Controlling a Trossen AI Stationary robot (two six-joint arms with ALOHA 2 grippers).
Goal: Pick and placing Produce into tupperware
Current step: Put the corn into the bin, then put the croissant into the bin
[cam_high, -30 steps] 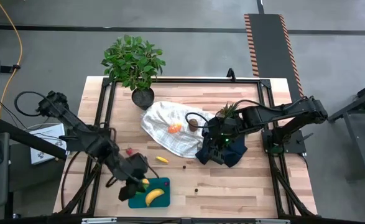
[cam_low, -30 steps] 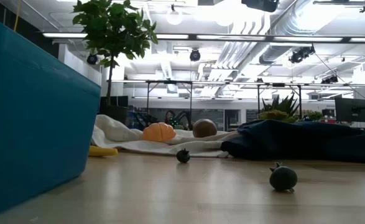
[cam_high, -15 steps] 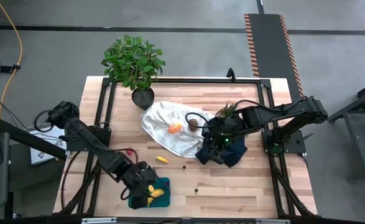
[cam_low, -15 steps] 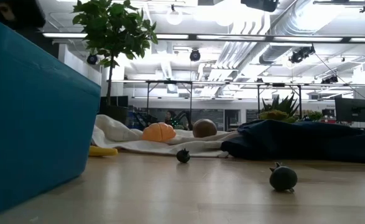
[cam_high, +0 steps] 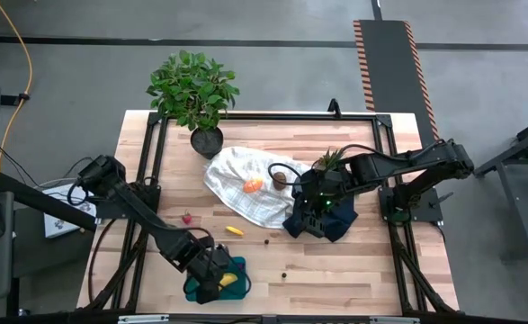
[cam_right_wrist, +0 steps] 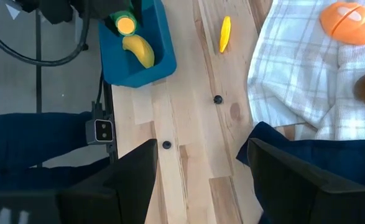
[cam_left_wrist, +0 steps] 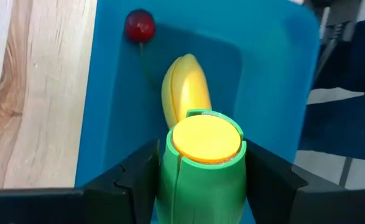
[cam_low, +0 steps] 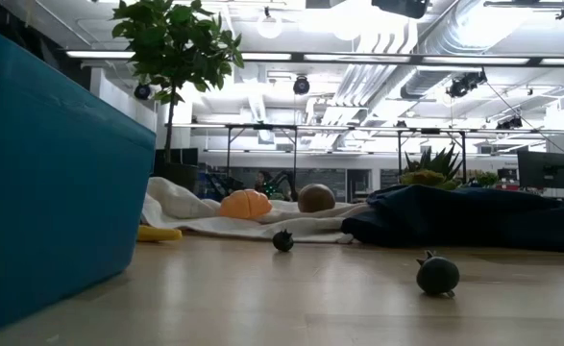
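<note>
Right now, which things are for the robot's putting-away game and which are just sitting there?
For the job: tupperware, banana, green piece in left gripper, orange piece, brown ball.
Just there: potted plant, white cloth, navy cloth.

Overhead view of a wooden table (cam_high: pixel 353 261). Lower left: the left gripper (cam_high: pixel 217 281) sits over the teal tupperware (cam_high: pixel 194 290), where a yellow banana (cam_high: pixel 228 279) shows beside it. Centre: a white cloth (cam_high: pixel 246 202) bears an orange piece (cam_high: pixel 252 185) and a brown ball (cam_high: pixel 281 177). Right of centre: the right gripper (cam_high: pixel 314 214) lies over a dark navy cloth (cam_high: pixel 340 225). A small yellow piece (cam_high: pixel 234 230), a red bit (cam_high: pixel 187 218) and two dark bits (cam_high: pixel 265 240) lie on bare wood. Upper left: a potted plant (cam_high: pixel 194 94).
</note>
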